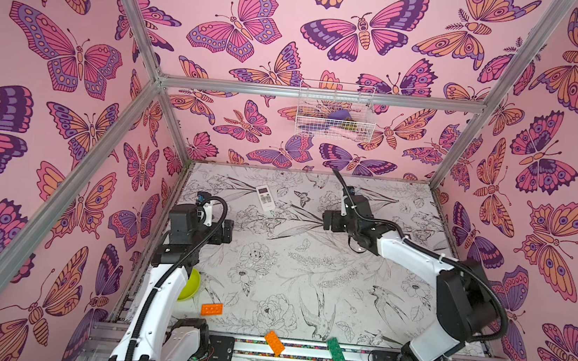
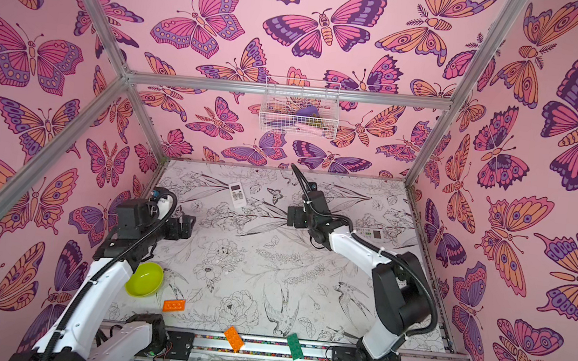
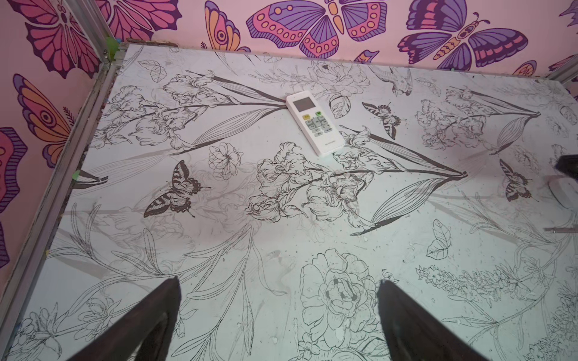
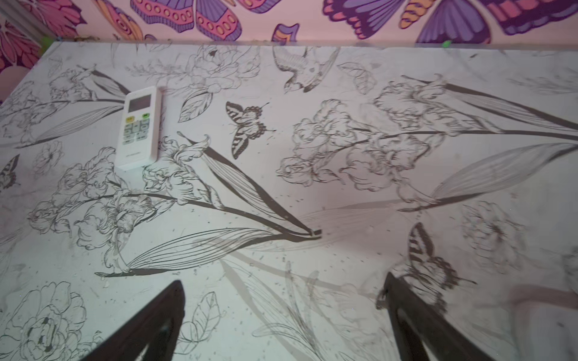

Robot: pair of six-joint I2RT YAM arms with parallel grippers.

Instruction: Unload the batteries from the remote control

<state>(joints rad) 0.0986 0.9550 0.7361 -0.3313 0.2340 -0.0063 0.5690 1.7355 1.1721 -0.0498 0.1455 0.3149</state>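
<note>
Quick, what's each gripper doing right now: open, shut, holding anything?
Left gripper: open, holding nothing.
Right gripper: open, holding nothing.

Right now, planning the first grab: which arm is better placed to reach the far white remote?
Probably left: the white remote lies nearly in line with the open left end effector, but well off the line of the right end effector.

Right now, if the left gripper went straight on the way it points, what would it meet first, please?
The left gripper, open, would probably meet the bare table first, short of the remote further ahead; depth is unclear.
</note>
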